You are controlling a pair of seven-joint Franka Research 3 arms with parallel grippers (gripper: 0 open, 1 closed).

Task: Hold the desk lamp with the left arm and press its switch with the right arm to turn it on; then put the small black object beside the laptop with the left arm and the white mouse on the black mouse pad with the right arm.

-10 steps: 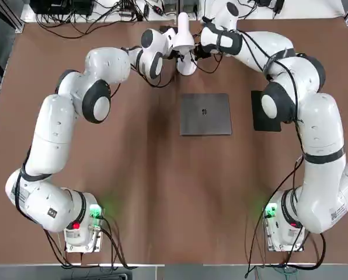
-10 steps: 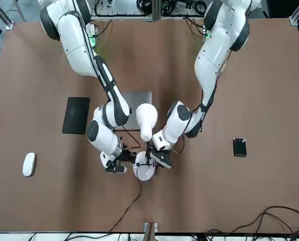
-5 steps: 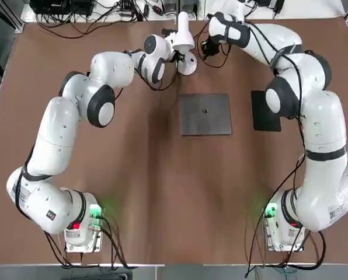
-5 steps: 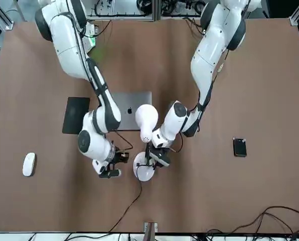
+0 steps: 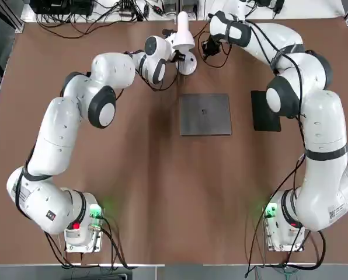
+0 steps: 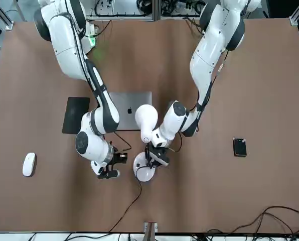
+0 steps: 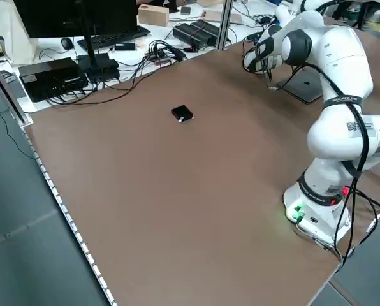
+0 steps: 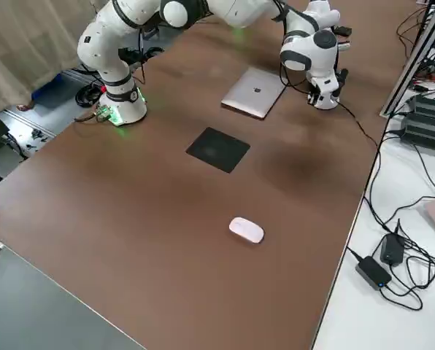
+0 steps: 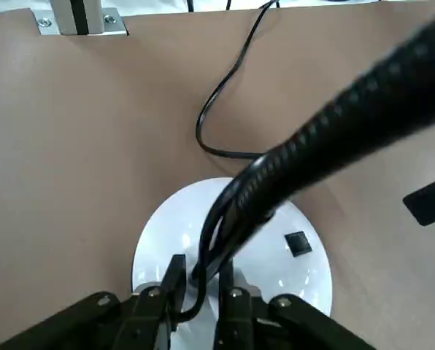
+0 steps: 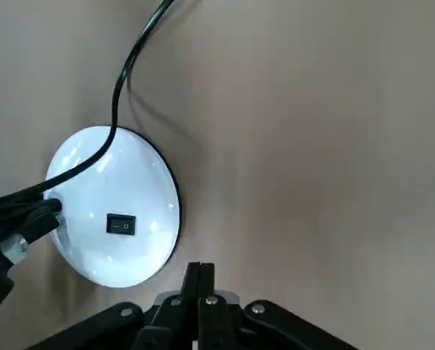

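Over the last second the right end effector [image 6: 108,173] has withdrawn from the disc base of the desk lamp [image 6: 145,131] and now stands apart from it, at about 9 o'clock of the base in the front view, with its fingers clenched on nothing. Over the same interval the left end effector [image 9: 200,281] has closed in on the foot of the lamp's slim neck and grasps it just above the base. Judgement: the left arm is holding the lamp as required, but the right arm is off the switch [image 10: 120,224], and no view shows whether the lamp is lit, so the press may be complete or may need repeating. The two placement steps are not yet started. The small black object [image 6: 240,147] lies well apart from the laptop [image 6: 131,108], at about 3 o'clock of the lamp in the front view. The white mouse [image 6: 29,164] lies on the bare counter [image 6: 49,201], off the black mouse pad [image 6: 76,115] and at about 7 o'clock of it. The right wrist view shows the black rocker switch on the top of the white base, together with the clear gap between base and fingers. The left wrist view alone shows the fingers [image 9: 171,278] flanking the neck. The right side view shows mouse and pad unobstructed, which the top view does not.
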